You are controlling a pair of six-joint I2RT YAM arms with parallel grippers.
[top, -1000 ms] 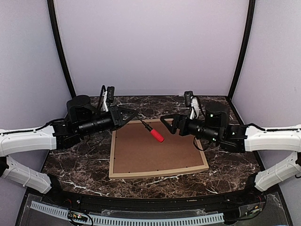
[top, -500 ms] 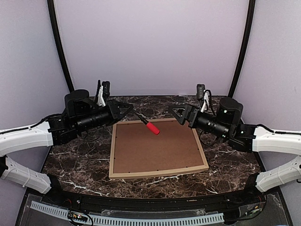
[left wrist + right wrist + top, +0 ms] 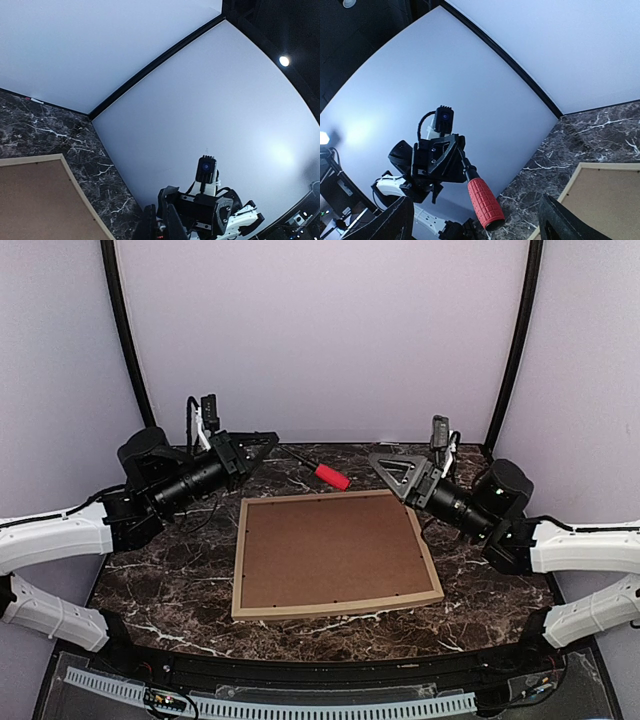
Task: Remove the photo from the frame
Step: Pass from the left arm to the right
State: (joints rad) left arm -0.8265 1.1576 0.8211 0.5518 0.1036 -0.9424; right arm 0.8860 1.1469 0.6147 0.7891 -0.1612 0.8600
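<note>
Brown backing board (image 3: 330, 550) faces up inside the light wood frame (image 3: 240, 575), which lies flat on the marble table (image 3: 160, 580) in the lower middle of the top view, its long side running left to right. The photo is hidden, presumably face down under that board. Upper left of the frame, the left gripper (image 3: 268, 441) is clamped on the metal shaft of a screwdriver (image 3: 332, 477), whose red handle slants down-right towards the frame's far edge. Upper right, the right gripper (image 3: 388, 464) hangs wide and empty. Both look about equally near the frame, which lies below them.
</note>
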